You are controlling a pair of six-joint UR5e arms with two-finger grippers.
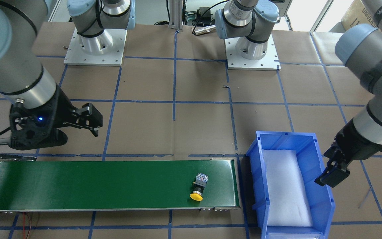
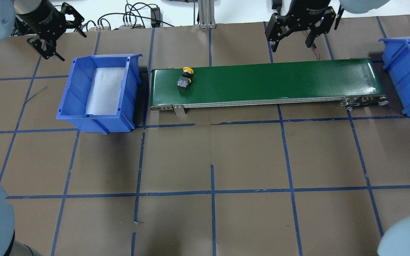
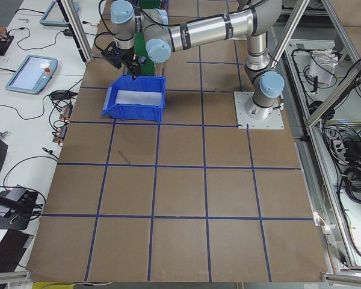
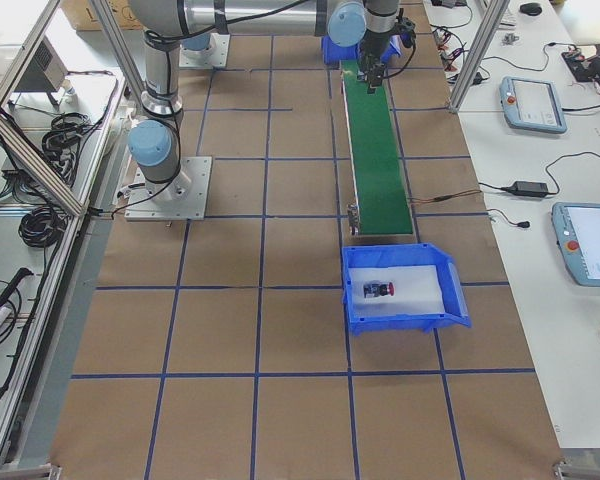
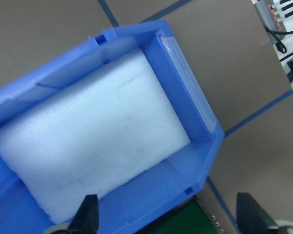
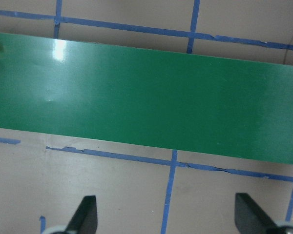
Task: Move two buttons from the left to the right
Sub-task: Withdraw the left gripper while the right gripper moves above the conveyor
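Looks half done, with red button point(image 4: 380, 290) in the table's point(image 2: 212, 160) right-end bin point(image 4: 405, 322), yellow button point(image 2: 184, 80) on conveyor point(image 2: 279, 80), left hand point(image 2: 74, 47) and right hand point(image 2: 290, 47) wide open, empty.

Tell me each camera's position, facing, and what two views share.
Front-facing: across the table, facing the robot; left gripper, right gripper show.
Overhead: behind the robot, down on conveyor; both grippers.
Exterior left: table's end; left arm near, above left bin.
Exterior right: opposite end; right arm near, red button in right bin.
Left wrist: down into left bin; open jaws' tips.
Right wrist: down on conveyor; open jaws' tips.
Shared: front-facing and overhead show yellow button.
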